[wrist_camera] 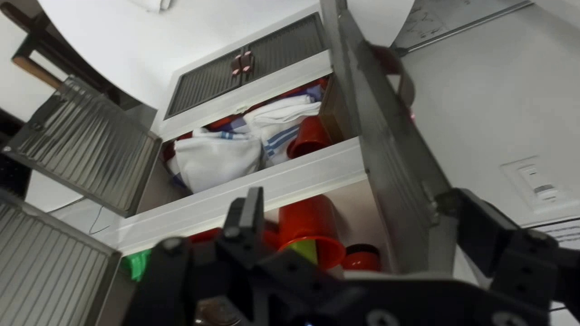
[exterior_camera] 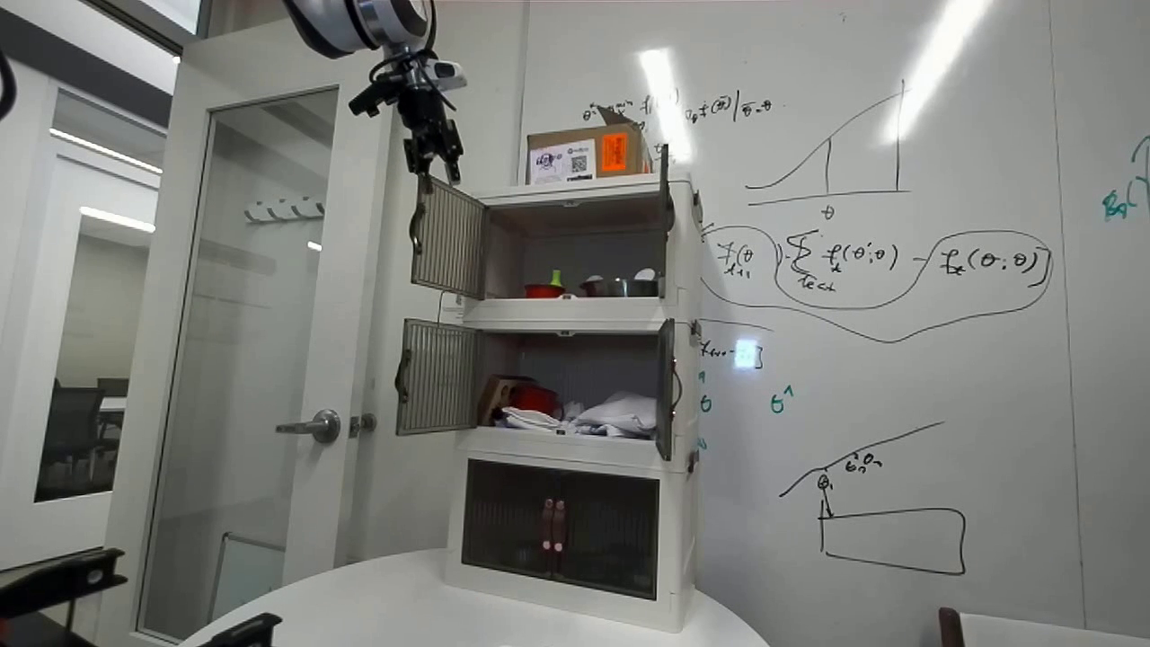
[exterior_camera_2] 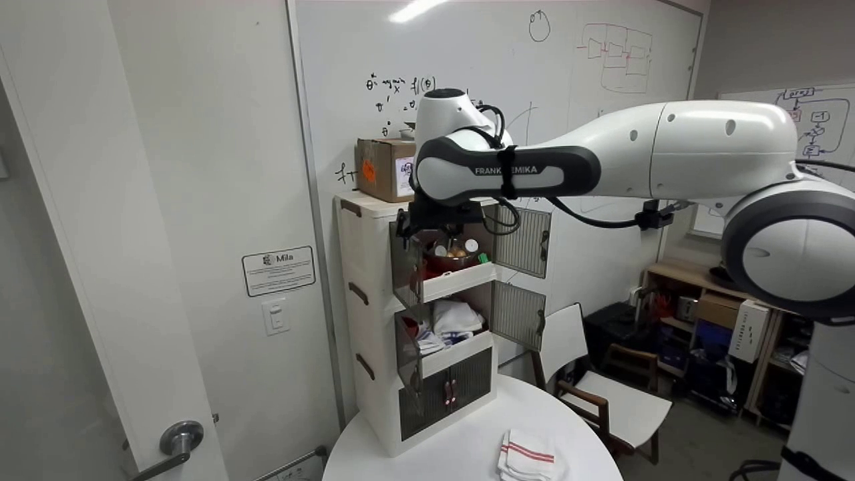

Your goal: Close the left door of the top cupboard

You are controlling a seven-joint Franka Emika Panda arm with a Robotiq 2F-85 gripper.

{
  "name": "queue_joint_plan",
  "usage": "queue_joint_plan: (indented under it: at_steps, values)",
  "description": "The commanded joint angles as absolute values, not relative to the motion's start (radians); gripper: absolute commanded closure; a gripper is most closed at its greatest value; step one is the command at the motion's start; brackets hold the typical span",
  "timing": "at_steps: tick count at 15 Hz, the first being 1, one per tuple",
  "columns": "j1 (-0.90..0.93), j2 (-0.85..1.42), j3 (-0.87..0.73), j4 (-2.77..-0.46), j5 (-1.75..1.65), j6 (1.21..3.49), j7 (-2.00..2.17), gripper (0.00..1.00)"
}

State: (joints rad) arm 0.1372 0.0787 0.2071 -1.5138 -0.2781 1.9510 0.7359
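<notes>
The white cupboard (exterior_camera: 575, 314) has its top compartment open. The left top door (exterior_camera: 454, 243), a grey ribbed panel with a dark handle, stands swung wide open; it also shows in an exterior view (exterior_camera_2: 404, 270) and at right in the wrist view (wrist_camera: 398, 181). The right top door (exterior_camera: 665, 225) is also open. My gripper (exterior_camera: 436, 171) points down at the upper edge of the left door. In the wrist view my gripper (wrist_camera: 353, 203) has its fingers apart, with the door's edge between them, close to the right finger. I cannot tell whether they touch.
Red cups (wrist_camera: 312, 226) and small pots sit in the top compartment. The middle compartment's doors (exterior_camera: 437, 377) are open over white cloths (exterior_camera: 615, 413). The bottom doors (exterior_camera: 512, 517) are shut. A cardboard box (exterior_camera: 584, 153) stands on top. A folded cloth (exterior_camera_2: 528, 454) lies on the round table.
</notes>
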Motion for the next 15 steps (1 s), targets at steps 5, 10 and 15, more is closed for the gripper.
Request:
queue_joint_plan:
  at_steps: [5, 10, 15]
  values:
    - [0.227, 0.117, 0.168, -1.498, -0.734, 1.798, 0.996, 0.0]
    - [0.221, 0.113, 0.154, -1.509, -0.925, 1.705, 1.194, 0.0]
    - [0.202, 0.125, 0.136, -1.521, -0.99, 1.661, 1.286, 0.0]
